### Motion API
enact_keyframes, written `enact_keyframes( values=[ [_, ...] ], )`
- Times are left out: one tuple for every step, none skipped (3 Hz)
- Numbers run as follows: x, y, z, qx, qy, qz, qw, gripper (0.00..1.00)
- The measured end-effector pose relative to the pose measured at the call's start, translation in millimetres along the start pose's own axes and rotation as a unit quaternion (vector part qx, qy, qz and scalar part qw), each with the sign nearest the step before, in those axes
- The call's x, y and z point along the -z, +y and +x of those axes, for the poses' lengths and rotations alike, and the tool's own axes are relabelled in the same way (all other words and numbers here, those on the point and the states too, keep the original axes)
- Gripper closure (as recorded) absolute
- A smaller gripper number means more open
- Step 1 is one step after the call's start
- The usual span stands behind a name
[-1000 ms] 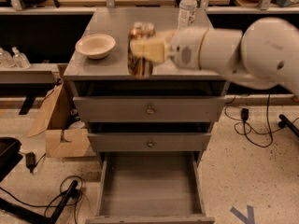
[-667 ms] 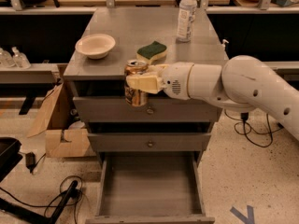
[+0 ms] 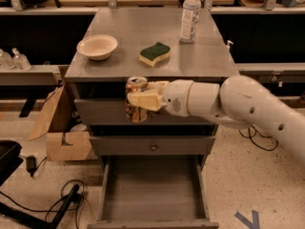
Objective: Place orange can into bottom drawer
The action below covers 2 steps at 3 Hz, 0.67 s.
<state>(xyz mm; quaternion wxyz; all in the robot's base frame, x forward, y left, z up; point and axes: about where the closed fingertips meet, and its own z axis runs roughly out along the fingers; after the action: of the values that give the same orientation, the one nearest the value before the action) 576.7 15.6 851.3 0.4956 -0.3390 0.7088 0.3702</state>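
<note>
Items as I see them from the remote station:

1. Gripper (image 3: 141,93): at the end of the white arm reaching in from the right, level with the top drawer front. Its cream fingers (image 3: 143,100) are clamped on the orange can, one across the front of it.
2. Orange can (image 3: 135,112): upright in that grip, off the cabinet top, hanging in front of the top drawer and above the bottom drawer.
3. Bottom drawer (image 3: 152,190): pulled out, grey floor showing, nothing that I can see in it.
4. Middle drawer (image 3: 119,144): pushed in, with a round knob at its centre.
5. Cabinet top (image 3: 138,27): carries a cream bowl (image 3: 97,46) at left, a green-and-yellow sponge (image 3: 154,53) near the middle, and a clear water bottle (image 3: 190,15) at the rear right.
6. Cardboard box (image 3: 64,137): on the floor left of the cabinet.
</note>
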Motion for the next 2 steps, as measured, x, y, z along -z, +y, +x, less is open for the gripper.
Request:
enact_keyframes(
  values=[
    [-13,14,79,0.000,-0.007,-0.035,0.9994,1.00],
    [-34,27,159,0.039,-0.006,-0.088,0.9954,1.00]
  ],
)
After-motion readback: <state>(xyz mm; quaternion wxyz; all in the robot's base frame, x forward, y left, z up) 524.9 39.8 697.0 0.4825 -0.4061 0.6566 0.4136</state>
